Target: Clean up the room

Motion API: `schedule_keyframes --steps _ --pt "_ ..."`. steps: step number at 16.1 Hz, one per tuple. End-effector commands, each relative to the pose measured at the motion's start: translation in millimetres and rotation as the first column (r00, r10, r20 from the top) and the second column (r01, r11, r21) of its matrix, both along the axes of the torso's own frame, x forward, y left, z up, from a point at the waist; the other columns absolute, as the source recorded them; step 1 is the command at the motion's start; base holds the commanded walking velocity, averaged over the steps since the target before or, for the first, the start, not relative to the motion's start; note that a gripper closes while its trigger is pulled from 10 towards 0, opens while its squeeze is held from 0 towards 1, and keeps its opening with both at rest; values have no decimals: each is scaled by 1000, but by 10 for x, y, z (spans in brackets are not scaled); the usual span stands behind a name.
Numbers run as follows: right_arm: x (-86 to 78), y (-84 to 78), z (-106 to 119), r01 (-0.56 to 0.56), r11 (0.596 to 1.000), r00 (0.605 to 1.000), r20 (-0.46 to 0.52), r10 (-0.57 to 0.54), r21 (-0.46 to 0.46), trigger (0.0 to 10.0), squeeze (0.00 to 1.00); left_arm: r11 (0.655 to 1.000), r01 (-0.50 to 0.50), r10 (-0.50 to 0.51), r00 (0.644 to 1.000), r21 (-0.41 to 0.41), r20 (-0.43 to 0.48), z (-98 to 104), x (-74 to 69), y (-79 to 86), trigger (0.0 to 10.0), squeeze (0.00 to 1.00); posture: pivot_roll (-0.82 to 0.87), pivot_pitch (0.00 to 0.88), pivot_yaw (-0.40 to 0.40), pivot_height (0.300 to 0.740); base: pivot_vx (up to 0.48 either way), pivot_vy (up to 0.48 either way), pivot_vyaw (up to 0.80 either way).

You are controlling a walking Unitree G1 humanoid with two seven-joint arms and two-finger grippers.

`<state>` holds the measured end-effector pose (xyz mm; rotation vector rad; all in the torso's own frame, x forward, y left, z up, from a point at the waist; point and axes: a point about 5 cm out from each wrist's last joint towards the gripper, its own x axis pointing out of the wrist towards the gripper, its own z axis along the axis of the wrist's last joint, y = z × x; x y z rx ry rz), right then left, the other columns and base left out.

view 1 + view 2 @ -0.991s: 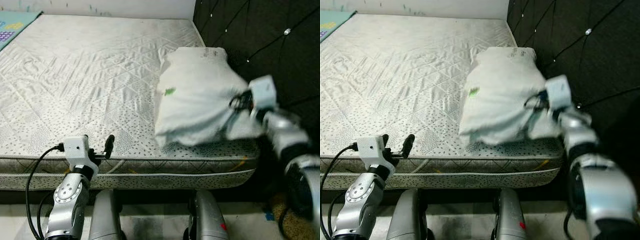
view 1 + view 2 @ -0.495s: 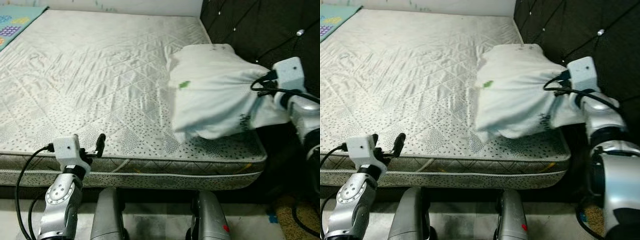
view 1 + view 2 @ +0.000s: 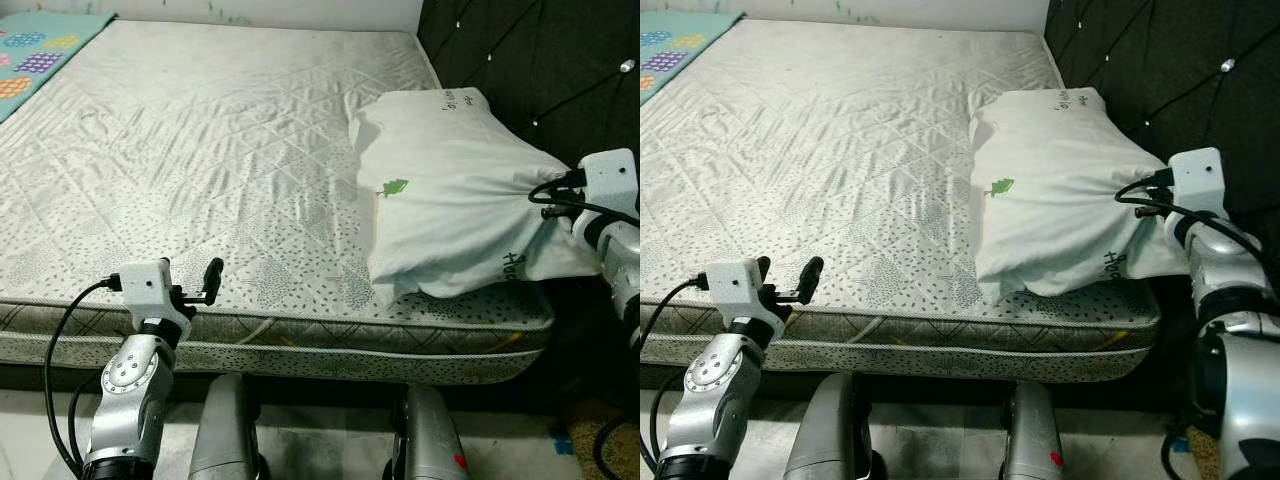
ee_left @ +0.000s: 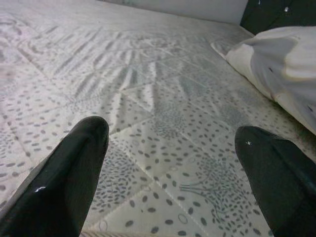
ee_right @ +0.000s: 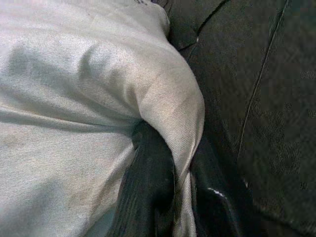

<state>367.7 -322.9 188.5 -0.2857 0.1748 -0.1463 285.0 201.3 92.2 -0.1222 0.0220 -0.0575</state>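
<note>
Lying at the quilted grey mattress's [image 3: 200,170] headboard end, the white fabric pillow [image 3: 455,190] rests beside the black tufted headboard [image 3: 560,80]. Left gripper [image 3: 190,283] hovers at the mattress's front edge. Left wrist view: black fingers [image 4: 74,173] spread, empty. Right wrist view: right gripper [image 5: 175,197] pinches a pillow fold.

A bare quilted mattress [image 3: 200,160], patterned with small dark dots, is seen across the bed. A dark tufted headboard [image 3: 540,60], studded with shiny buttons, is set along its right side. A teal mat [image 3: 45,55] with coloured shapes is glimpsed at the far left corner.
</note>
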Motion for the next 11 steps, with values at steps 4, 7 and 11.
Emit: schedule_keyframes --steps 4,7,11 --pt "-113 30 -324 78 987 995 51 -86 143 0 0 1000 -15 15 1000 -2 -26 -81 -104 36 10000 0 -25 35 -11 551 0 0 0" --pt "-147 150 -523 77 982 996 36 -85 172 2980 0 1000 0 0 1000 -2 -31 -89 -95 15 10000 0 -32 36 2 551 0 0 0" --pt "-51 430 -547 12 970 996 85 -33 244 10000 1000 1000 16 -16 1000 -4 -27 -69 -47 -23 10000 0 -39 38 8 551 0 0 0"
